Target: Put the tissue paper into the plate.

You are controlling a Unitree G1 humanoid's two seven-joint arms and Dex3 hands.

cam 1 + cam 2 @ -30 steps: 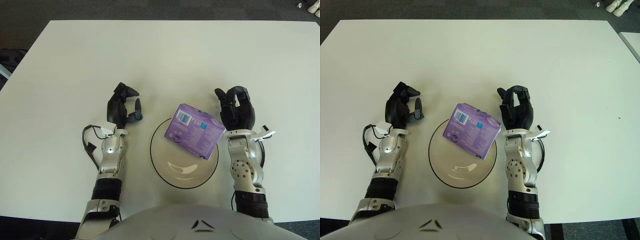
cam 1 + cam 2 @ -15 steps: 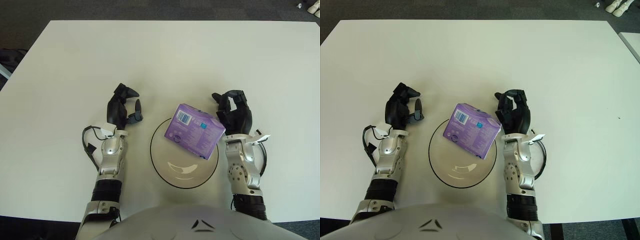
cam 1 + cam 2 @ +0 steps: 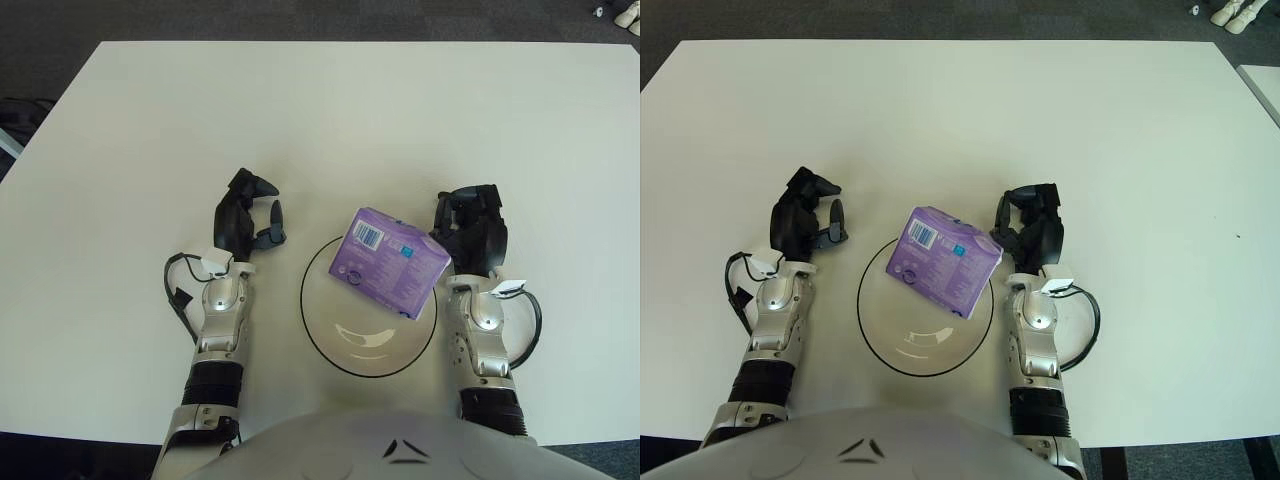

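1. On the white table [image 3: 330, 110] sits a round plate [image 3: 325, 330] with a dark rim, right in front of the robot. Every place below is told from this plate.
2. The purple tissue paper pack [image 3: 392, 261] lies on the far right part of the plate. It leans on the rim there and looks tipped, with one side higher than the other.
3. The pack's long side runs from the far left of the plate down to its near right edge. Part of the pack sticks out a little past the rim on the right.
4. The right hand [image 3: 470, 228] is just to the right of the plate, very close to the pack's right end. Its dark fingers [image 3: 452, 212] are bent loosely and hold nothing. I cannot tell if they touch the pack.
5. The left hand [image 3: 245, 215] shows to the left of the plate, apart from it. Its fingers are spread loosely and hold nothing.
6. The right hand is much nearer to the pack than the left hand. The pack lies to the left of the right hand.
7. I think the job is almost done, since the pack is already in the plate. If the pack needs a push, it should go mostly toward me and a little left, to the middle of the plate.
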